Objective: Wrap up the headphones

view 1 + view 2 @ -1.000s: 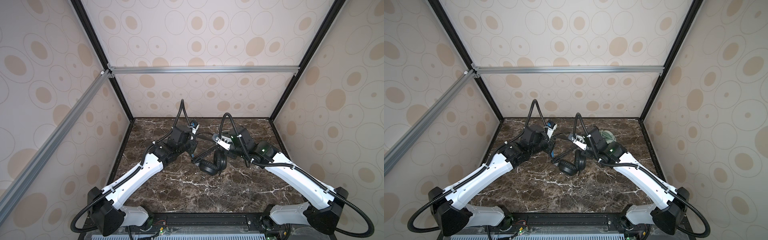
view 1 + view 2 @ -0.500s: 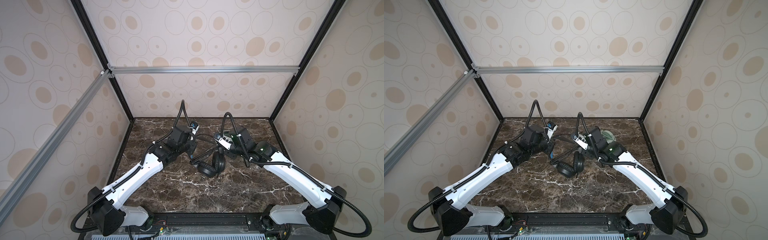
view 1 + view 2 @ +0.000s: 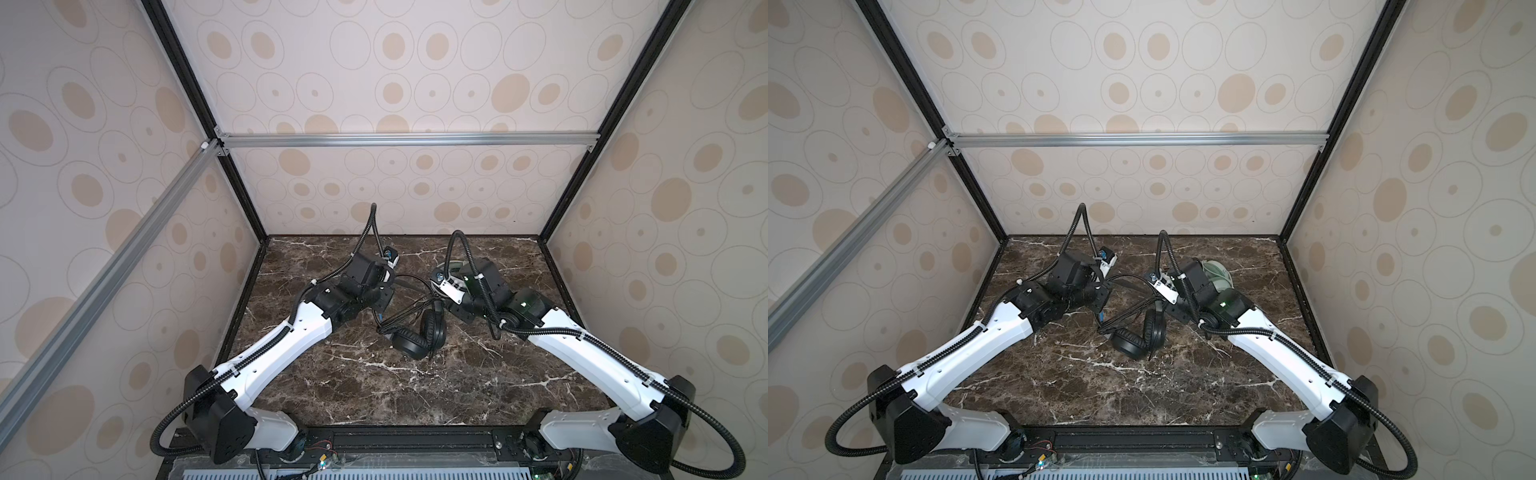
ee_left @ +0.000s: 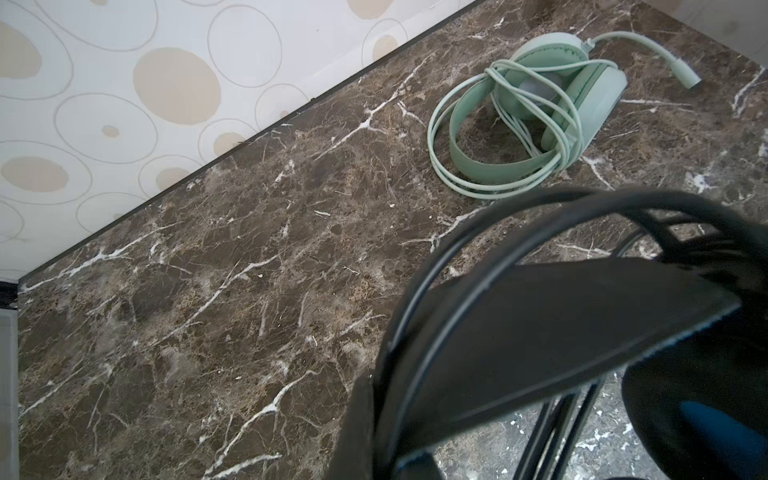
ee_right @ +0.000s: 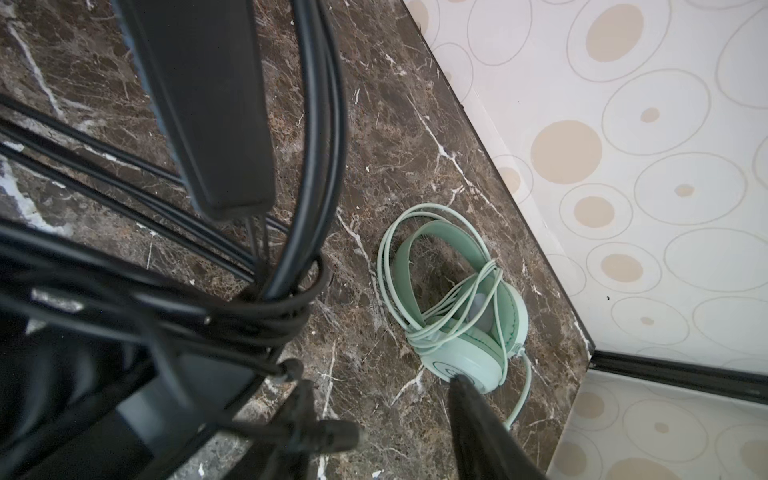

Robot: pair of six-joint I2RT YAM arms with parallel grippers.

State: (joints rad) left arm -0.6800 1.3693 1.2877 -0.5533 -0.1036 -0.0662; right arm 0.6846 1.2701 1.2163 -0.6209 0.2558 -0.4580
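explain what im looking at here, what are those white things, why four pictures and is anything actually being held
Those are two robot arms, left arm and right arm, mounted at the near edge of a dark marble table. Both top views look down from two cameras overhead; the two close-ups come from cameras on the arms' wrists. On the table are black headphones in the middle and mint-green headphones near the back wall, their cord looped around them. The left hand is shut, apparently on the black headphones' band. The right hand is open, holding nothing.
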